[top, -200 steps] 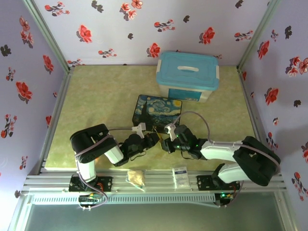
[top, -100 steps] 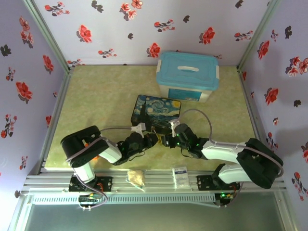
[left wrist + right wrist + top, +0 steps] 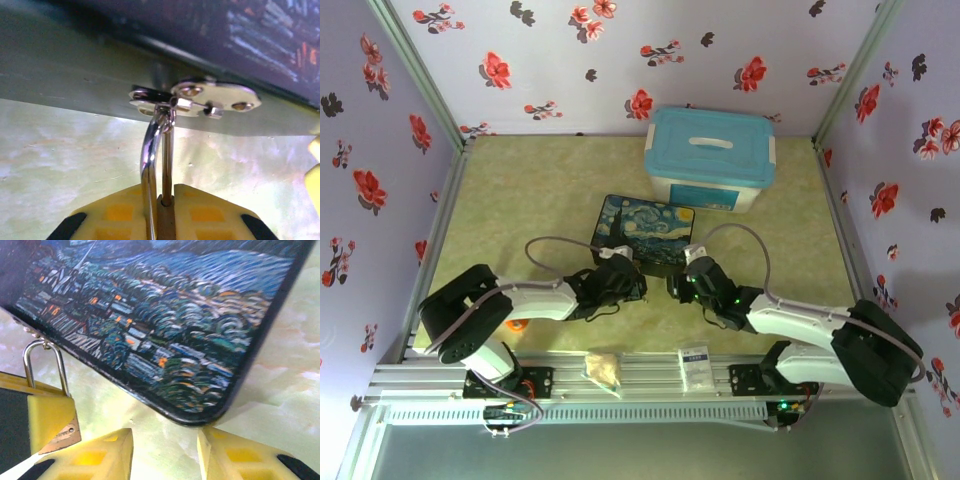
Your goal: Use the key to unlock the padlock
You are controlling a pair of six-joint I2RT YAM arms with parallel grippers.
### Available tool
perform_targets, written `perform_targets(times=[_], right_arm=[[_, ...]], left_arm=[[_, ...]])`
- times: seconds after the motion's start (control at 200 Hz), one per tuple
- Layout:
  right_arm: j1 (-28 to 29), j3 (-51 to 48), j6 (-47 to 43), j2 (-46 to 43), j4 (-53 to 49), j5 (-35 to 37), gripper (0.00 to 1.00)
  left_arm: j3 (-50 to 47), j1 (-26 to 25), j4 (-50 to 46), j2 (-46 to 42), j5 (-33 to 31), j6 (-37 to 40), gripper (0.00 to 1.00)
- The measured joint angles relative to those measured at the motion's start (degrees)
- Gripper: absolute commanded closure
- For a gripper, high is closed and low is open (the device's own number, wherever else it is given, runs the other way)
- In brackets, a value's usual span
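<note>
- The left pincer (image 3: 165, 202) is clamped tight on the tiny brass-gold padlock (image 3: 148, 150). Its thin silver shackle is threaded up through the small metal hasp (image 3: 210, 95).
- The right pincer (image 3: 162, 455) is part open just beside the padlock, and nothing is gripped between its yellow pads (image 3: 107, 455).
- The small dark grey key must therefore be found and taken up first. Meanwhile the padlock is best held steady with its keyhole end turned toward the right pincer.
- The near edge of the dark starry-night painted tin (image 3: 165, 315) overhangs the shackle, and its rounded corner lies close to the right pads, so little room is left there.
- Open green surface (image 3: 520, 200) is offered to either side of the tin.
- The blue lidded plastic box (image 3: 710, 160) stands behind the tin.
</note>
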Motion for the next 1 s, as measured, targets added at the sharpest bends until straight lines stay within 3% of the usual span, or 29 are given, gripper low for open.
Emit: perform_targets(times=[0.53,1.0], right_arm=[[0.0,0.0,0.0,-0.2,-1.3,2.4,0.63],[0.0,0.1,0.3,0.6,-1.3,3.1,0.64]], left_arm=[[10.6,-2.7,-16.4,4.7,-5.7,5.6,0.79],[14.6,-4.6,-21.0,7.3,-8.6,7.1,0.75]])
